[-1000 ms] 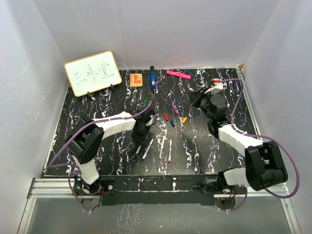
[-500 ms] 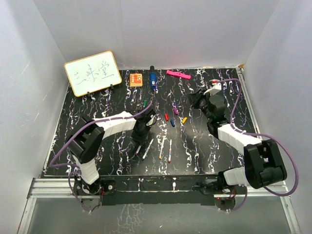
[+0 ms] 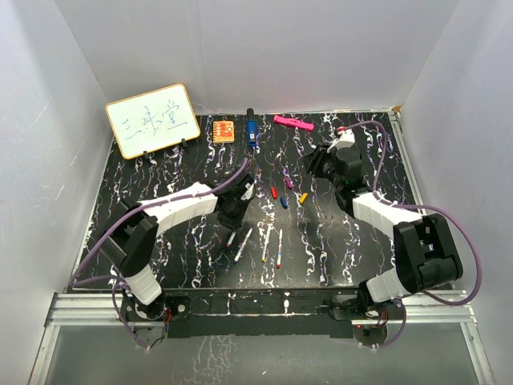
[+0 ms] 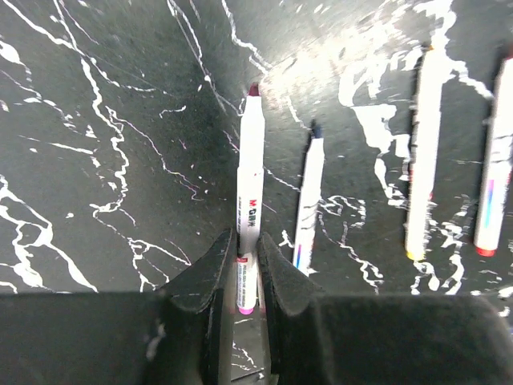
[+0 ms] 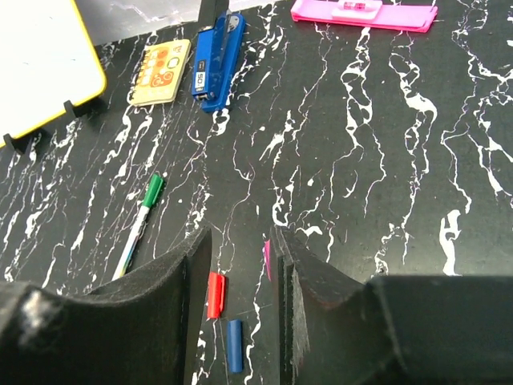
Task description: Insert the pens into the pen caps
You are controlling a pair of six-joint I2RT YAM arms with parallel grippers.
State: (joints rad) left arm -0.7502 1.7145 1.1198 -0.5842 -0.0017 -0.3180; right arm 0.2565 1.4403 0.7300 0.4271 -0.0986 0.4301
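My left gripper (image 4: 245, 241) (image 3: 235, 210) is shut on the magenta-ended rear of a white pen (image 4: 249, 168); its dark tip points away from the wrist. Three more pens lie beside it: one blue-tipped (image 4: 309, 200), one yellow-ended (image 4: 423, 152), one red-ended (image 4: 497, 160). My right gripper (image 5: 240, 241) (image 3: 317, 164) hangs open above the pen caps. A red cap (image 5: 215, 295) and a blue cap (image 5: 234, 345) show between its fingers, and a purple cap (image 5: 267, 258) peeks beside the right finger. A yellow cap (image 3: 303, 196) lies further right. A green-ended pen (image 5: 140, 220) lies to the left.
At the back of the black marbled table (image 3: 160, 172) stand a whiteboard (image 3: 152, 120), an orange block (image 3: 224, 130), a blue stapler (image 3: 251, 130) and a flat pink bar (image 3: 292, 123). White walls close in on three sides.
My right gripper has gone from shut to open and moved down. My left gripper, still shut on the pen, has moved slightly away from the arm bases.
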